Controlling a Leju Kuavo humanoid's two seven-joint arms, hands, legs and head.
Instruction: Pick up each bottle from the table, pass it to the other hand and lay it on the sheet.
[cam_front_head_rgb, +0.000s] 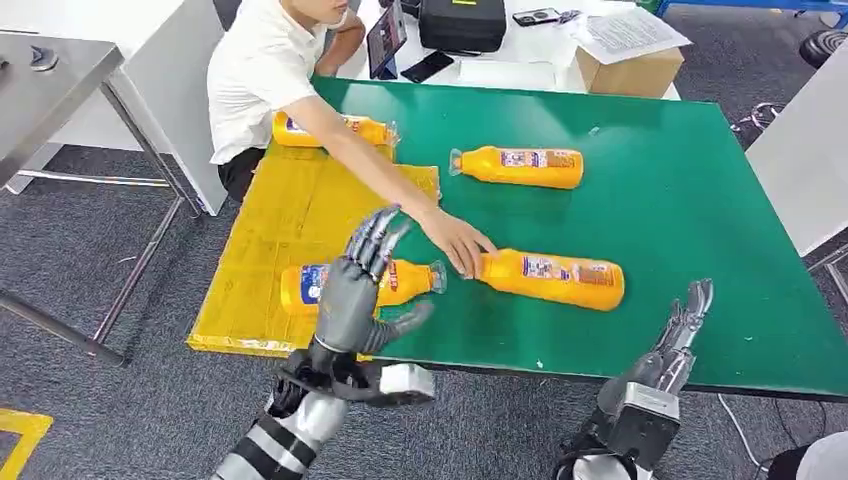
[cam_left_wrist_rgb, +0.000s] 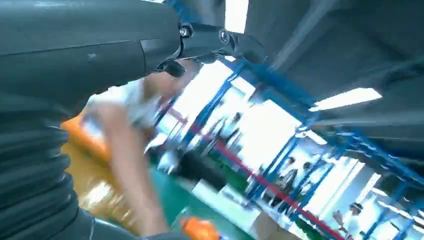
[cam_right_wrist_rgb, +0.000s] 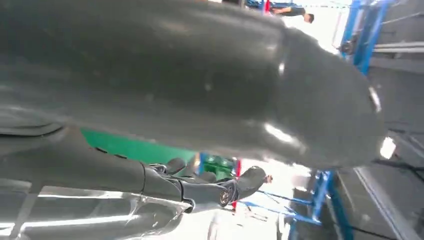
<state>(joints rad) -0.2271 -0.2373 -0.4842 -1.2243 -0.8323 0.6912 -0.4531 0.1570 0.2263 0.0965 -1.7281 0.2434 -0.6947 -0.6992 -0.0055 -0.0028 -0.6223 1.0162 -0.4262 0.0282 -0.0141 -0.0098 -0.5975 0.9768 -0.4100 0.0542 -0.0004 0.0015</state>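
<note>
Several orange bottles lie on their sides. One bottle (cam_front_head_rgb: 300, 287) lies on the yellow sheet (cam_front_head_rgb: 280, 215) under my left hand (cam_front_head_rgb: 362, 285), which hovers above it with fingers spread and holds nothing. Another bottle (cam_front_head_rgb: 330, 129) lies at the sheet's far edge. Two lie on the green table (cam_front_head_rgb: 660, 200): a far one (cam_front_head_rgb: 520, 166) and a near one (cam_front_head_rgb: 555, 277), whose cap end a person's hand (cam_front_head_rgb: 455, 240) touches. My right hand (cam_front_head_rgb: 680, 335) is raised at the table's front edge, fingers straight and empty. The left wrist view shows a blurred orange cap (cam_left_wrist_rgb: 200, 229).
A person in a white shirt (cam_front_head_rgb: 260, 70) sits at the table's far left, reaching an arm across the sheet. A cardboard box (cam_front_head_rgb: 630, 70), papers, a black case (cam_front_head_rgb: 462, 24) and phones lie on a white table behind. A grey metal table (cam_front_head_rgb: 50, 80) stands left.
</note>
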